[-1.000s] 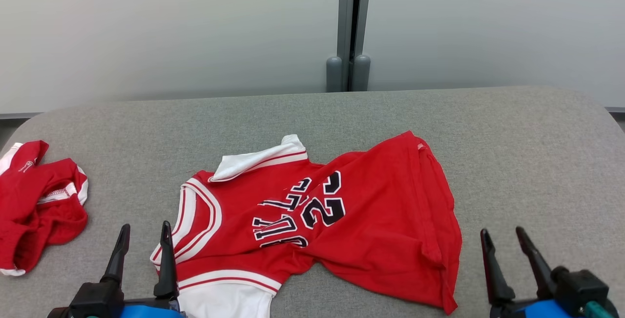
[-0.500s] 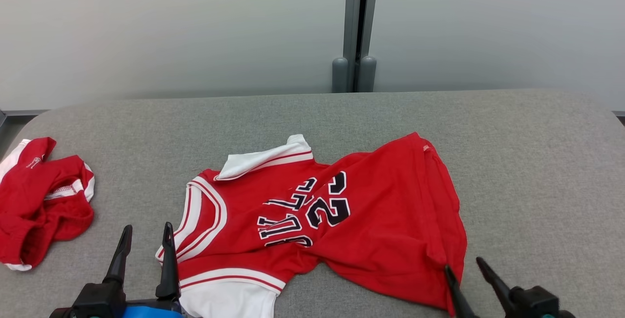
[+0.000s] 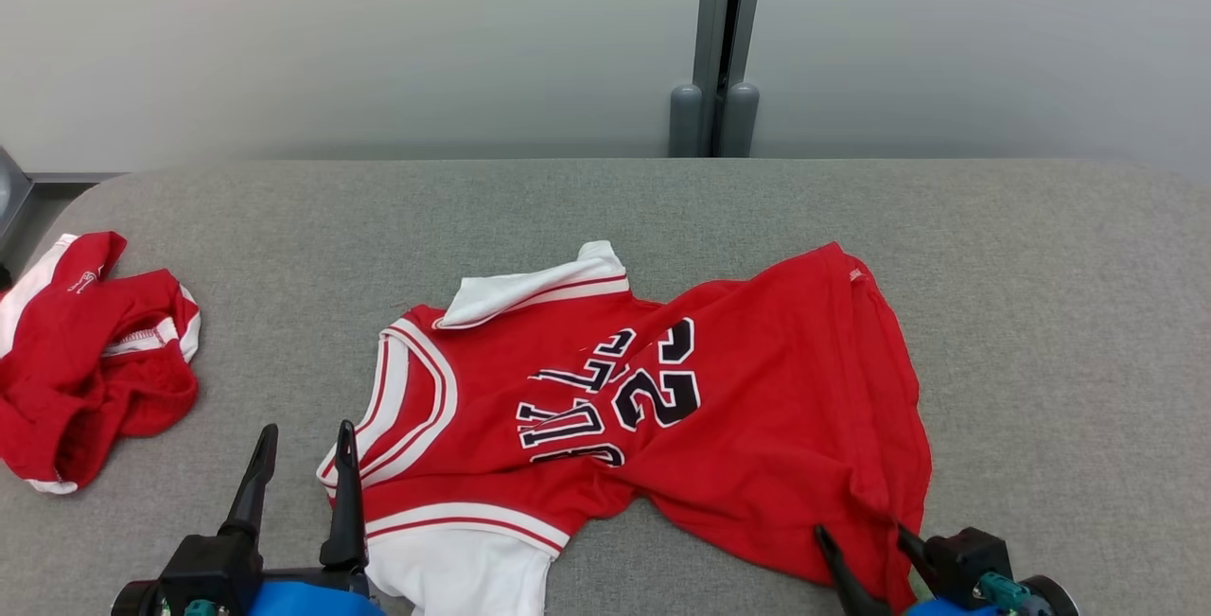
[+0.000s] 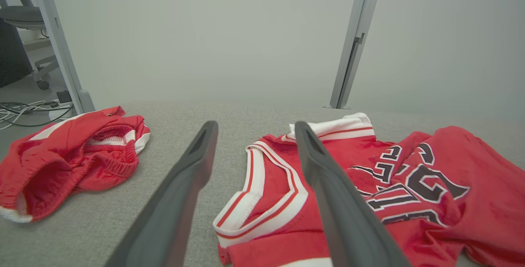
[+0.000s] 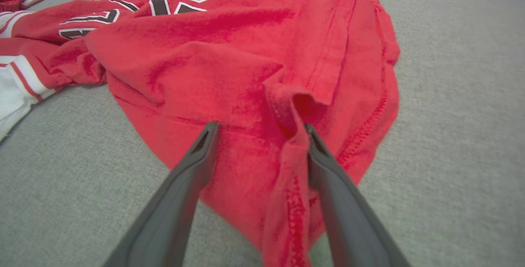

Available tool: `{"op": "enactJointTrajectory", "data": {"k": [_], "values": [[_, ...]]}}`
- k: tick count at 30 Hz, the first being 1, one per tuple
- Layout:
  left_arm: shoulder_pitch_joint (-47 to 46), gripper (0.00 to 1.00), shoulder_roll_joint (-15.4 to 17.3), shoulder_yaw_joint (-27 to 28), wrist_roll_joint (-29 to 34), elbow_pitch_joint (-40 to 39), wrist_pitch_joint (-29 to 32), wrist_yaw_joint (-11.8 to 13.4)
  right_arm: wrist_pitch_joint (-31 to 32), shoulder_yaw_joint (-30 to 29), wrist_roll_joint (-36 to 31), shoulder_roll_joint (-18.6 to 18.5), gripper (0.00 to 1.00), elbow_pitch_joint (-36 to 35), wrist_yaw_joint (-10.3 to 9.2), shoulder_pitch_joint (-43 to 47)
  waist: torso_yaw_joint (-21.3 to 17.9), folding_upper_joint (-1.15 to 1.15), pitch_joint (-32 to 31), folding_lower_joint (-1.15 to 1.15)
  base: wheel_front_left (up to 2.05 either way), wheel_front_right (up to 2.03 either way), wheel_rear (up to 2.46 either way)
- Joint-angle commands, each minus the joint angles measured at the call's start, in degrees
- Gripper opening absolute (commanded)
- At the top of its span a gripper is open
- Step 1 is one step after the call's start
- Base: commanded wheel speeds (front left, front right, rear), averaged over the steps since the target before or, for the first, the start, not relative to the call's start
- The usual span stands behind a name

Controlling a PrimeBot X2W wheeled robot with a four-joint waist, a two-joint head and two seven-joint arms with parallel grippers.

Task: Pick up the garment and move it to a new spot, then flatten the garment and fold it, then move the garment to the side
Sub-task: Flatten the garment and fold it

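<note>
Crumpled red-and-white basketball jersey (image 3: 757, 408) lies at the middle of the grey fabric counter (image 3: 1041, 313). Right hand (image 3: 859, 533), open, straddles its near hem fold, apparently to pinch it. Left hand (image 3: 307, 427) hovers open beside the white-trimmed shoulder.

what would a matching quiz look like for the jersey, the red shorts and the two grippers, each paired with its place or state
1 jersey
2 red shorts
3 left gripper
4 right gripper

a bunched up near the table's left edge
b open, at the jersey's red hem corner
c lying mid-table, lettering facing up
d open, near the jersey's white-trimmed end

Pairs: 1-c, 2-a, 3-d, 4-b
</note>
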Motion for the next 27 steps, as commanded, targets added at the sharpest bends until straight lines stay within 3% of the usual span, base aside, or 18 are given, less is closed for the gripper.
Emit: {"op": "enactJointTrajectory", "data": {"k": [1, 7, 8, 9, 10, 19, 27], "values": [[-1.11, 1.00, -0.03, -0.10, -0.10, 0.15, -0.25, 0.04, -0.15, 0.75, 0.63, -0.59, 1.00, 0.57, 0.01, -1.65, 0.34, 0.00, 0.28, 0.00, 0.00, 0.00, 0.00], [-1.58, 1.00, -0.03, -0.75, -0.50, 0.61, -0.25, -0.02, -0.17, 3.61, 2.44, -0.73, 1.00, 1.67, 0.01, -3.87, 0.66, 0.00, 0.90, 0.00, 0.00, 0.00, 0.00], [-1.64, 1.00, -0.03, -0.93, -0.59, 0.65, -0.25, -0.03, -0.17, 4.32, 2.85, -0.87, 0.45, 2.14, 0.01, -4.11, 0.72, 0.00, 0.98, 0.00, 0.00, 0.00, 0.00], [-1.70, 1.00, -0.02, -1.07, -0.67, 0.73, -0.25, -0.03, -0.17, 5.06, 3.30, -1.07, 0.09, 2.72, 0.01, -4.38, 0.78, 0.00, 1.09, 0.00, 0.00, 0.00, 0.00], [-1.81, 1.00, -0.03, -1.20, -0.69, 0.80, -0.25, -0.04, -0.16, 5.48, 3.69, -1.27, 0.00, 3.17, 0.01, -4.88, 0.84, 0.00, 1.19, 0.00, 0.00, 0.00, 0.00], [-3.00, 1.00, -0.02, -1.27, -1.11, 1.29, -0.25, -0.09, -0.18, 7.55, 8.12, -2.67, 0.00, 1.81, 0.01, -10.02, 1.37, 0.00, 2.26, 0.00, 0.00, 0.00, 0.00], [-5.05, 1.00, -0.03, -1.72, -1.42, 1.39, -0.25, -0.09, -0.18, 5.03, 8.81, -5.24, 0.00, 2.07, 0.01, -20.59, 2.37, 0.00, 4.14, 0.00, 0.00, 0.00, 0.00]]}}
